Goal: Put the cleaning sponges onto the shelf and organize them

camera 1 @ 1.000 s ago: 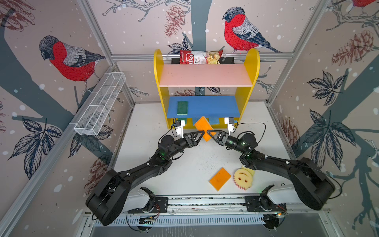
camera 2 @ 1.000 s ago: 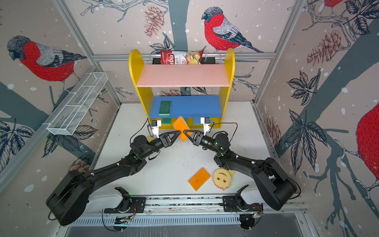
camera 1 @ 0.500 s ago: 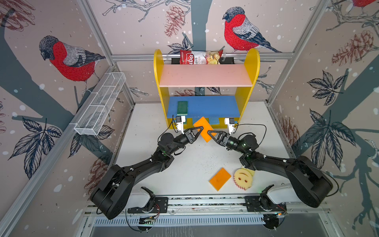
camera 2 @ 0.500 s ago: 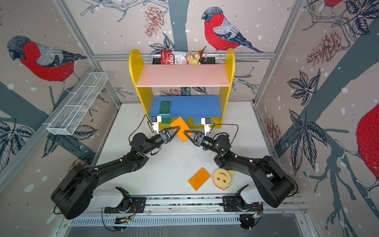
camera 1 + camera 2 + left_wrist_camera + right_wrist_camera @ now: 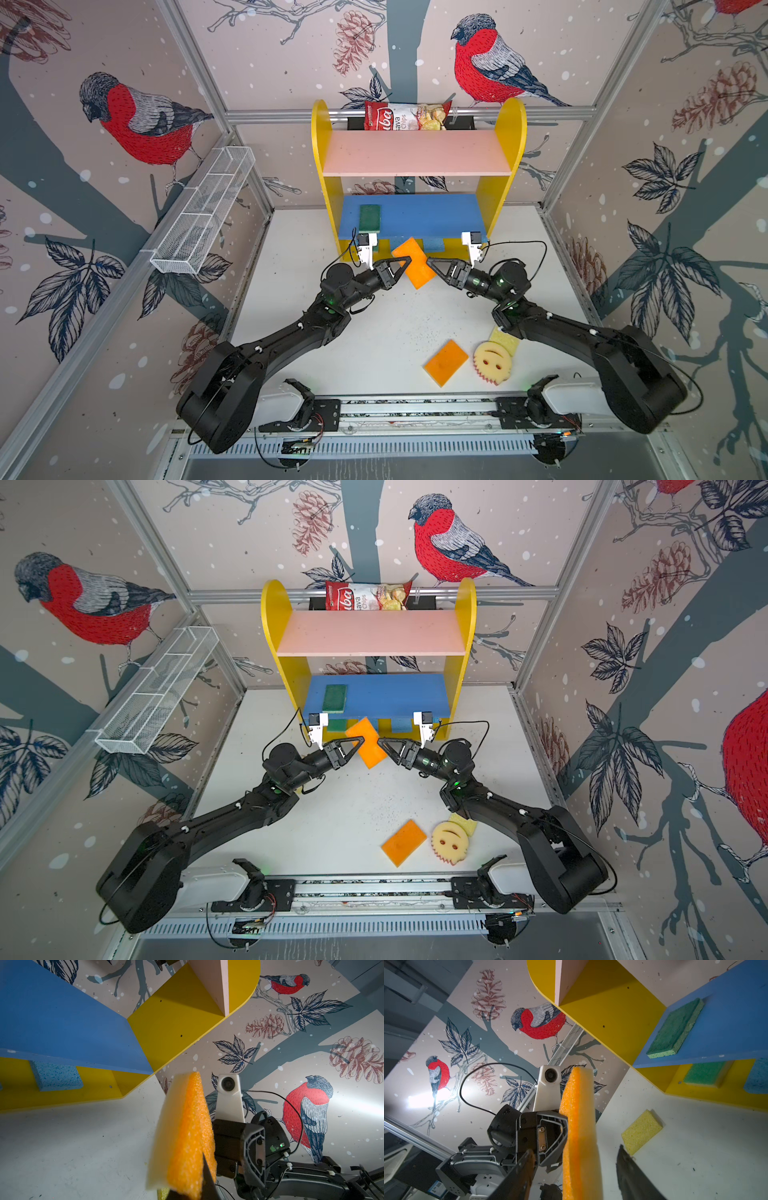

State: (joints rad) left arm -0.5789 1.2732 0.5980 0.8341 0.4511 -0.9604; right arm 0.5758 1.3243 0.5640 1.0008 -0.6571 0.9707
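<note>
A wire basket [image 5: 199, 224] hangs on the left wall. On the shelf [image 5: 415, 151], a green sponge [image 5: 369, 218] lies at the left end of the blue board [image 5: 432, 216]. Just before the shelf, the left gripper [image 5: 406, 262] pinches an orange sponge [image 5: 417, 269], held on edge above the table [image 5: 374, 324]. The right gripper [image 5: 431, 265] flanks the sponge's other side, fingers [image 5: 629, 1174] spread and clear of it. At front right on the table lie a second orange sponge [image 5: 445, 362], a smiley sponge [image 5: 492, 362] and, touching it, a yellow sponge [image 5: 508, 338]

Robotics lab test cell. Aluminium-profile frame [image 5: 270, 116] encloses booth; bird-print wall panels [image 5: 141, 120]; white tabletop [image 5: 395, 324]; two black robot arms [image 5: 291, 336] bolted to metal base rail [image 5: 415, 409]; exposed electronics [image 5: 296, 449] beneath.
</note>
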